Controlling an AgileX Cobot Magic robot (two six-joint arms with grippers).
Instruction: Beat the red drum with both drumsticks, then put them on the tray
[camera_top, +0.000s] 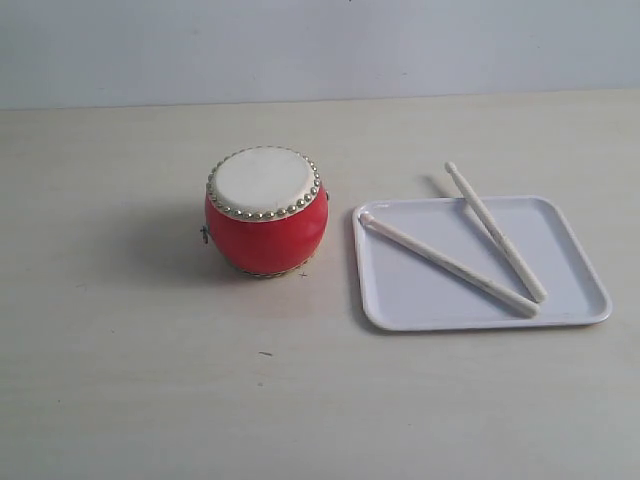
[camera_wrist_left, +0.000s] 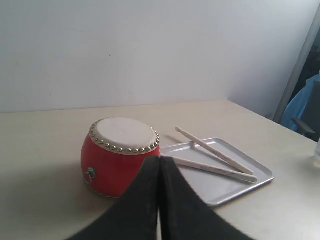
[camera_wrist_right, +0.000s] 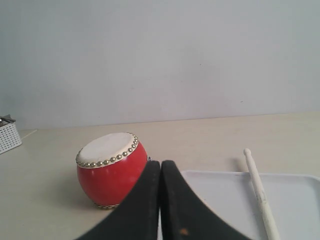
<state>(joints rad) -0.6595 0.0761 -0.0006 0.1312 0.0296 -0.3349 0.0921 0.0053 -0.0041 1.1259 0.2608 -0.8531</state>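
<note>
The red drum (camera_top: 266, 211) stands upright on the table, its cream skin facing up, just left of the white tray (camera_top: 580, 300). Two pale drumsticks lie on the tray: one (camera_top: 448, 264) slants across its middle, the other (camera_top: 497, 233) rests with its tip over the far rim. Neither gripper appears in the exterior view. My left gripper (camera_wrist_left: 159, 159) is shut and empty, with the drum (camera_wrist_left: 120, 155) and tray (camera_wrist_left: 225, 192) beyond it. My right gripper (camera_wrist_right: 160, 163) is shut and empty too, with the drum (camera_wrist_right: 110, 170), tray (camera_wrist_right: 220, 200) and one drumstick (camera_wrist_right: 260, 192) beyond it.
A pale wooden table (camera_top: 150, 380) carries everything, backed by a plain wall. A white basket (camera_wrist_right: 9, 135) sits at the table's far side in the right wrist view. Blue cloth (camera_wrist_left: 302, 107) hangs beyond the table's edge in the left wrist view.
</note>
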